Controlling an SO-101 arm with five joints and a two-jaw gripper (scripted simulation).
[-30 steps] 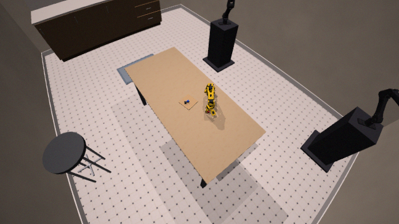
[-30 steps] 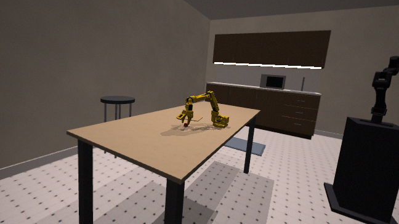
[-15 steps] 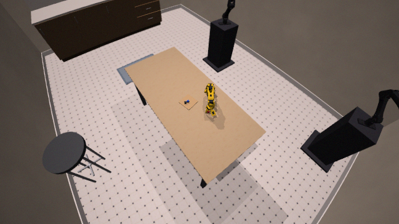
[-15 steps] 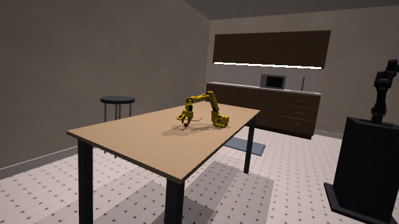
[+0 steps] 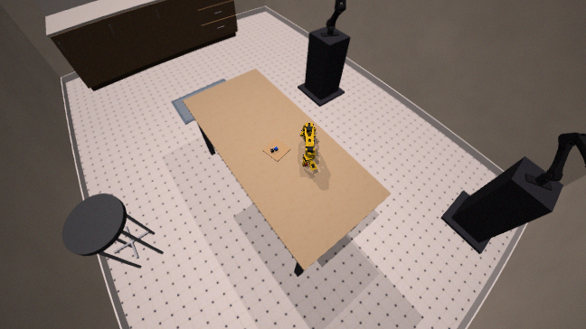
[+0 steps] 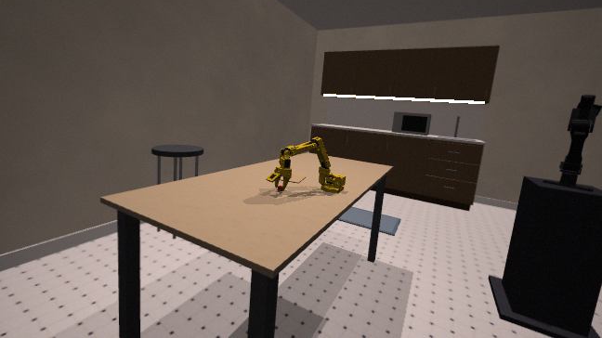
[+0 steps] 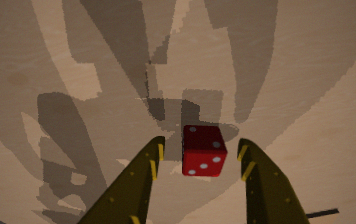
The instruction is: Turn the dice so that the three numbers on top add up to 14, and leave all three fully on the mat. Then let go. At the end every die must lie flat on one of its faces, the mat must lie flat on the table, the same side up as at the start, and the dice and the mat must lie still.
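Note:
A red die (image 5: 306,164) (image 6: 280,188) (image 7: 202,162) is off the mat, over the bare table. In the wrist view it shows a darker face with two pips and a brighter face with three pips. My gripper (image 5: 309,166) (image 6: 278,186) (image 7: 201,144) is open, with its fingertips on either side of the die and a gap on both sides. A blue die (image 5: 276,148) and a black die (image 5: 272,150) sit close together on the thin mat (image 5: 278,156) (image 6: 297,179). Their pips are too small to read.
The wooden table (image 5: 289,192) (image 6: 200,202) carries the arm's base, which stands near one long edge. The mat lies to the left of the arm in the top view. A thin dark strip (image 7: 322,213) shows at the lower right of the wrist view.

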